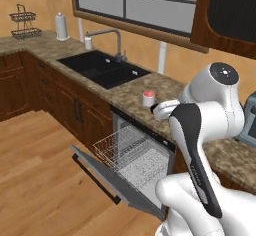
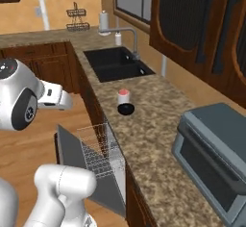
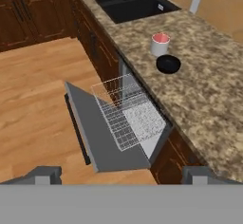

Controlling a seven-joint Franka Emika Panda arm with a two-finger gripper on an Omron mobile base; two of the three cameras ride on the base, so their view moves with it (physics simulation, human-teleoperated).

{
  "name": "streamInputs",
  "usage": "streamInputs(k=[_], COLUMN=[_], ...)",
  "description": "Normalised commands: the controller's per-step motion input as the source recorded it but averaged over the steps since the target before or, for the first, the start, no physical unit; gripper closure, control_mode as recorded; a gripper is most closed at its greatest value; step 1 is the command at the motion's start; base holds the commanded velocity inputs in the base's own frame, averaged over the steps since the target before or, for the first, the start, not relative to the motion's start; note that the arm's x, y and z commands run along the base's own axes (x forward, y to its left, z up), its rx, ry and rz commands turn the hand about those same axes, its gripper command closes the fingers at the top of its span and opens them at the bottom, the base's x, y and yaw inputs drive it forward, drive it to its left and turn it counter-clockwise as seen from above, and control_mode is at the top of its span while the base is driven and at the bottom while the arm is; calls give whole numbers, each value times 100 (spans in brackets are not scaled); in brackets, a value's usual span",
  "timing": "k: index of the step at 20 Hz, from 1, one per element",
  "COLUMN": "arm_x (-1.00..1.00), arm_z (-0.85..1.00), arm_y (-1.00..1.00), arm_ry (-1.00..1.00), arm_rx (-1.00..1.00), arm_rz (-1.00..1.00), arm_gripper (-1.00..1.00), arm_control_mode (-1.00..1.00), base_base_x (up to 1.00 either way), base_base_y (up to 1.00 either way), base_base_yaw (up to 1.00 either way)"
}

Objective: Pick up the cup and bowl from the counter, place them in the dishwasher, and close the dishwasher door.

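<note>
1. The cup (image 3: pixel 160 44) stands upright on the bench (image 3: pixel 209 99), between the sink (image 3: pixel 126 2) and the dishwasher (image 3: pixel 135 123). The bowl (image 3: pixel 168 64) sits just beside it on the side away from the sink; from the hand view the two look almost touching, though I cannot tell whether they do.
2. Both lie near the bench's front edge, right above the dishwasher, so the carry to the rack should be short.
3. The dishwasher door (image 3: pixel 102 133) hangs folded down toward the wooden floor (image 3: pixel 38 104), and the white wire rack (image 3: pixel 126 111) is drawn out over it. That leaves the rack open from above for dropping things in.
4. The claw (image 3: pixel 121 175) stands wide open and grips nothing. It hovers out over the floor, above and in front of the door, well apart from cup and bowl.
5. Nothing has been loaded yet, judging by the bare rack, so the task is at its start. The likely first step is a reach toward the cup or the bowl.
6. With the two so close together, grasping one risks nudging the other.
</note>
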Motion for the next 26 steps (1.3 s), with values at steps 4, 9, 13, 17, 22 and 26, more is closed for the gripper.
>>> streamInputs(k=[4,9,13,17,22,26], arm_x=[0,0,0,0,0,78], arm_z=[0,0,0,0,0,-11], arm_y=[0,0,0,0,0,-12], arm_ry=[0,0,0,0,0,8], arm_rx=[0,0,0,0,0,0], arm_rz=[0,0,0,0,0,0], arm_gripper=[-100,-100,-100,-100,-100,-100], arm_control_mode=[100,100,100,100,100,-100], base_base_x=[64,31,53,53,67,0], base_base_y=[-44,-3,34,63,31,0], base_base_yaw=[25,15,-6,-13,-8,0])
